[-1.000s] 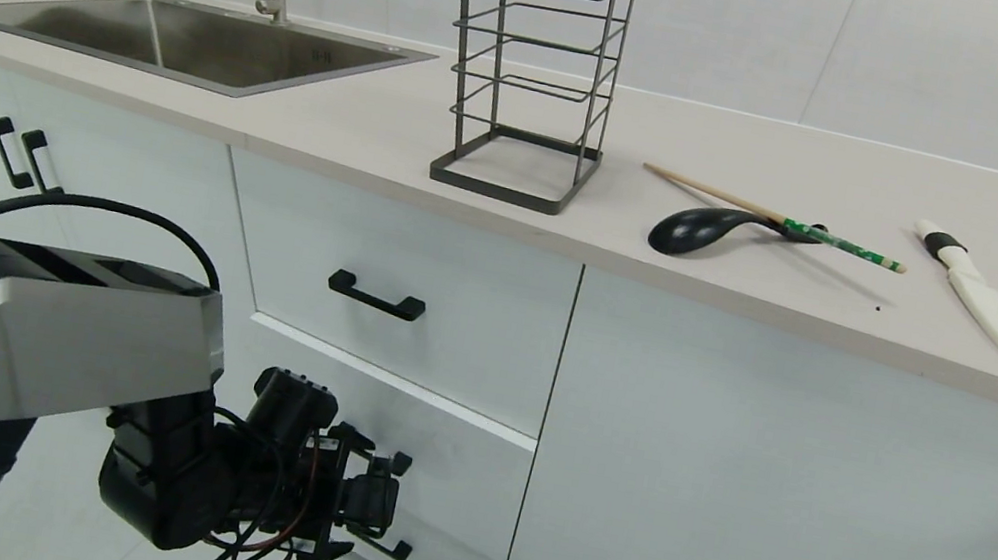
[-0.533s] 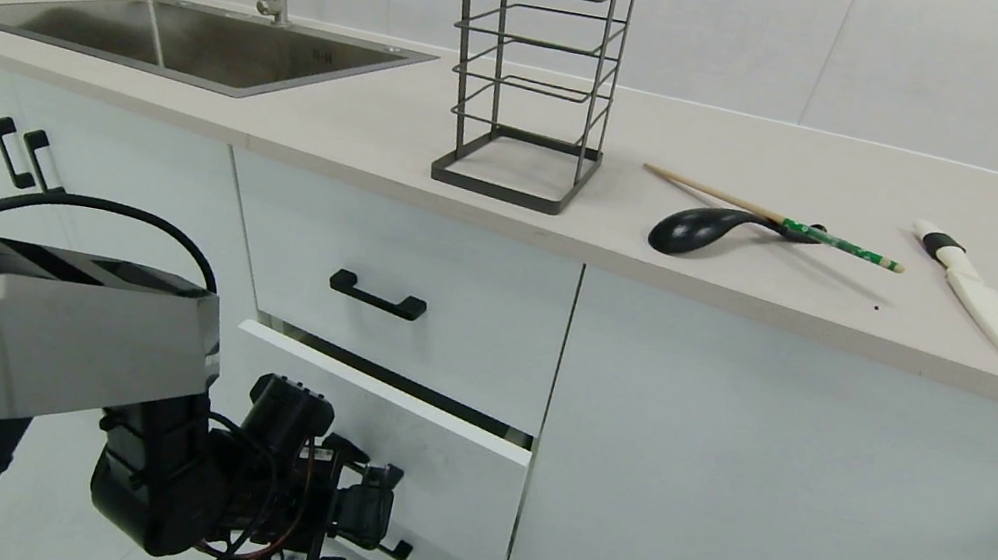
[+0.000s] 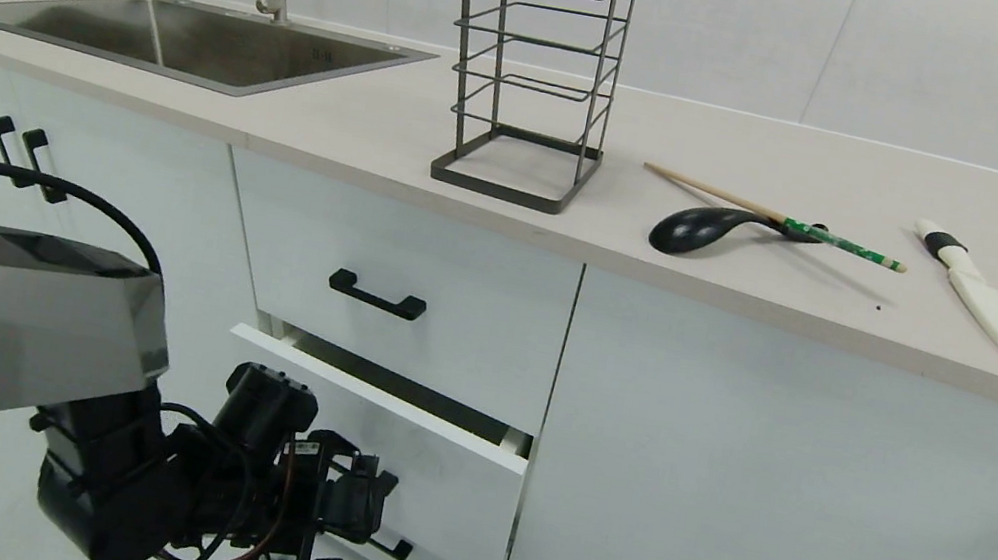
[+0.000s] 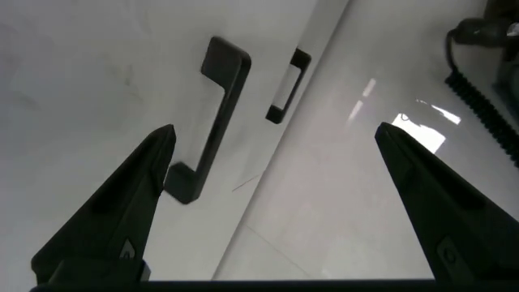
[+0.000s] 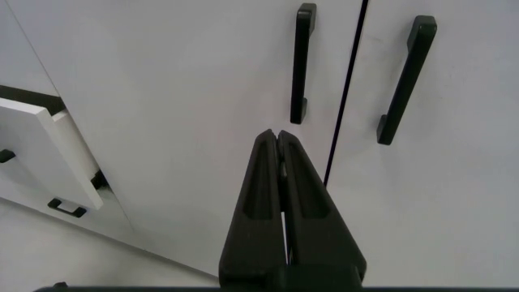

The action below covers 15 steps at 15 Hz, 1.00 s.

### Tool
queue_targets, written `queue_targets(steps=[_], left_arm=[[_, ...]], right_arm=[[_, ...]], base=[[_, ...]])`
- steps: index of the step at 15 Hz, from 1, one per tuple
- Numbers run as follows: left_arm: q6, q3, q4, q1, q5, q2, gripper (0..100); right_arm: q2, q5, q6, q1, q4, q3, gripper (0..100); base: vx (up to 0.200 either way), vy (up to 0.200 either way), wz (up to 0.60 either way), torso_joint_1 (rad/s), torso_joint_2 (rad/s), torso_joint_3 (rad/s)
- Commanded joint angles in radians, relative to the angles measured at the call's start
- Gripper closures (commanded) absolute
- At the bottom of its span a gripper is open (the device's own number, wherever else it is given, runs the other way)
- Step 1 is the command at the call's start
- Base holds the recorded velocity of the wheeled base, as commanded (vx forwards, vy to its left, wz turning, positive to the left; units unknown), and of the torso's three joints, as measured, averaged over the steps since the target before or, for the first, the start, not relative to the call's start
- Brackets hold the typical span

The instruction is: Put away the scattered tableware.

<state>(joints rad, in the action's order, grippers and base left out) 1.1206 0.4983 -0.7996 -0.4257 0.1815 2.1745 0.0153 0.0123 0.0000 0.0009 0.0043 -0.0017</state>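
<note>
My left claw [image 4: 276, 134] is spread wide beside the black handle [image 4: 208, 122] of the white drawer [image 3: 389, 449], my right claw [image 5: 278, 138] is pressed together, and the black spoon [image 3: 705, 228], wooden chopstick [image 3: 773, 215] and white knife [image 3: 987, 301] lie on the beige counter [image 3: 363, 125].

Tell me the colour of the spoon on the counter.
Black; the spoon shows best in the head view.

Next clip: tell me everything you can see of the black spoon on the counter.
The black spoon looks like glossy plastic, with an oval bowl and a short curved handle. It lies on the pale counter, right of the wire rack, bowl nearer the front edge, handle pointing right. Its handle end meets the green-tipped chopstick, which seems to lie across it. Nothing else touches it.
</note>
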Motion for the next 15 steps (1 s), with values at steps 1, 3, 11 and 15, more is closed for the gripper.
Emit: queue_targets(steps=[1,3,11,15], left_arm=[[-0.042,-0.106,-0.003,-0.053,0.000,-0.193,0],[-0.070,-0.144,0.026,-0.097,-0.002,-0.361,0],[-0.140,0.052,0.221,-0.099,-0.025,-0.401,0],[-0.139,0.118,0.217,-0.099,-0.030,-0.265,0]], right_arm=[[0.002,0.000,0.000,0.001,0.000,0.000,100],[0.002,0.000,0.000,0.001,0.000,0.000,100],[0.002,0.000,0.000,0.001,0.000,0.000,100],[0.002,0.000,0.000,0.001,0.000,0.000,100]], base=[[0.000,0.000,0.00,0.000,0.00,0.000],[0.000,0.000,0.00,0.000,0.00,0.000],[0.000,0.000,0.00,0.000,0.00,0.000],[0.000,0.000,0.00,0.000,0.00,0.000]])
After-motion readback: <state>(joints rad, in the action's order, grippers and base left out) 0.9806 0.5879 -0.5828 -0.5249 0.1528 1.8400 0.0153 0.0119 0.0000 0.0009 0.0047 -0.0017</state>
